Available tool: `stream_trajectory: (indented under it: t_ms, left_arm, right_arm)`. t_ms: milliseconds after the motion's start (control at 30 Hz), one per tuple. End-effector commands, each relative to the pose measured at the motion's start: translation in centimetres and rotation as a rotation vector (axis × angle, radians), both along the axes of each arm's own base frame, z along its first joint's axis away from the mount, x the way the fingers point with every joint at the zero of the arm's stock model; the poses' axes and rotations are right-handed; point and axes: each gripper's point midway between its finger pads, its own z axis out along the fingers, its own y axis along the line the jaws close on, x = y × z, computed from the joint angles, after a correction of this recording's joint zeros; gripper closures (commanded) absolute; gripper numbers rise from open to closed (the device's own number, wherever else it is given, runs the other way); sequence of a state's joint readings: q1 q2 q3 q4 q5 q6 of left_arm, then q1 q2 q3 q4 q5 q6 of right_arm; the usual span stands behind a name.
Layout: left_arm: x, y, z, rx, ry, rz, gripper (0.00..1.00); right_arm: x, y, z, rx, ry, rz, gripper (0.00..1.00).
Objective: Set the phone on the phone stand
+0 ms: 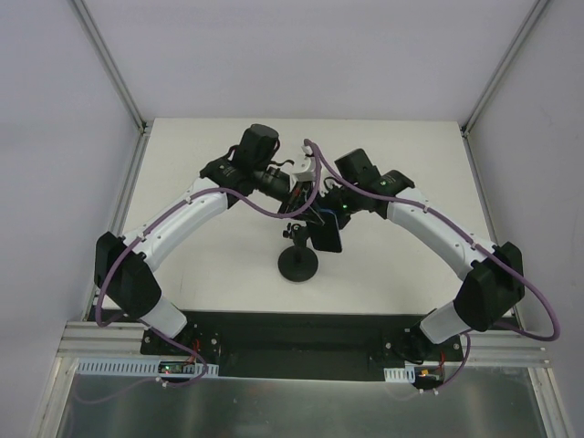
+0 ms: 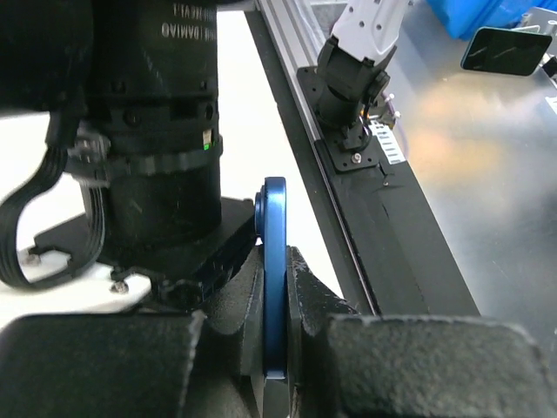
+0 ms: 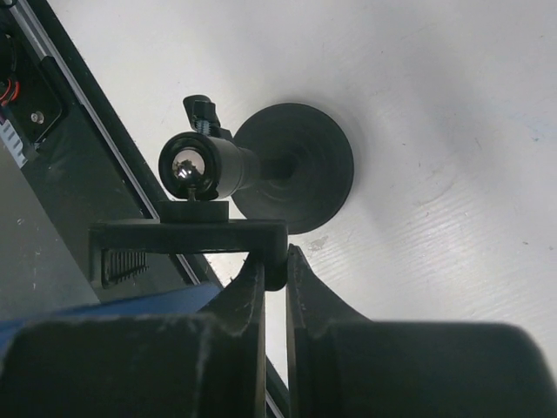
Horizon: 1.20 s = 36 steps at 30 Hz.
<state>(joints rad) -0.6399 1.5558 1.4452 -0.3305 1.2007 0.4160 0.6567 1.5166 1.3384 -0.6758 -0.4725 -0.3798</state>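
The phone (image 2: 275, 218) is found clamped edge-on in the left gripper (image 2: 276, 287), raised over the middle of the table (image 1: 411, 155), just right of the post of the stand (image 3: 296, 161). The stand is upright, its disc base on the table. The right gripper (image 3: 274, 263) is clenched on the end of the cradle bar. Whether the phone is seated in the cradle cannot be told.

Just ahead of the left gripper (image 2: 275, 261), left of its fingers, the right arm's black wrist motor (image 2: 148, 131) blocks the way; to their right the base plate (image 2: 392, 235) lies open. Ahead of the right gripper (image 3: 275, 261) the phone stand (image 3: 261, 165) (cradle bar, ball joint, disc base) fills the path. The phone (image 3: 87, 312) crowds the fingers' left, and only bare table (image 3: 435, 131) to their right is free.
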Motion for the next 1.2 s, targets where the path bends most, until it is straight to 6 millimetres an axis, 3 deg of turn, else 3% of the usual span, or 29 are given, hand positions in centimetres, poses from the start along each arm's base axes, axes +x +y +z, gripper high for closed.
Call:
stream_trajectory:
  t_ms: [0,333,400,500,633,767,800,900,1067,1100,1167]
  left_arm:
    - [0.7,0.6,0.2,0.005,-0.019,0.008,1.0]
    - [2.1,2.5,-2.4,0.139,0.025,0.151,1.0]
    - [2.3,3.3,-2.7,0.198,0.065,0.248,1.0]
    - [3.8,5.2,-4.8,0.336,0.103,0.485,1.0]
    - [4.5,8.6,-8.9,0.506,0.109,0.747,1.0]
    - [6.1,11.4,-10.1,0.53,0.028,0.973,1.0]
    - [7.1,12.3,-9.5,0.514,-0.026,1.053,1.0]
    - [8.6,14.3,-10.2,0.567,-0.065,1.202,1.0]
    - [10.2,14.4,-10.8,0.646,-0.165,1.325,1.0]
    - [10.4,13.9,-11.0,0.64,-0.159,1.322,1.0]
    - [10.4,12.4,-10.9,0.568,-0.128,1.286,1.0]
  right_arm:
    - [-0.1,1.3,3.8,0.11,-0.088,0.066,0.99]
    - [0.5,1.0,4.1,0.098,-0.11,0.029,0.99]
    - [1.5,0.3,4.3,0.074,-0.135,-0.058,0.99]
    - [2.9,-0.1,4.9,0.072,-0.214,-0.218,0.99]
    - [3.3,0.9,6.5,0.178,-0.31,-0.534,0.99]
    - [1.3,1.8,6.0,0.177,-0.385,-0.73,0.99]
    - [1.1,1.6,6.1,0.18,-0.389,-0.774,0.99]
    - [-0.1,0.6,6.1,0.215,-0.405,-0.936,0.99]
    - [-3.2,1.6,8.4,0.268,-0.511,-1.042,0.99]
    - [-3.6,2.2,9.7,0.308,-0.503,-1.067,0.99]
    - [-5.0,2.9,9.8,0.299,-0.538,-1.049,0.99]
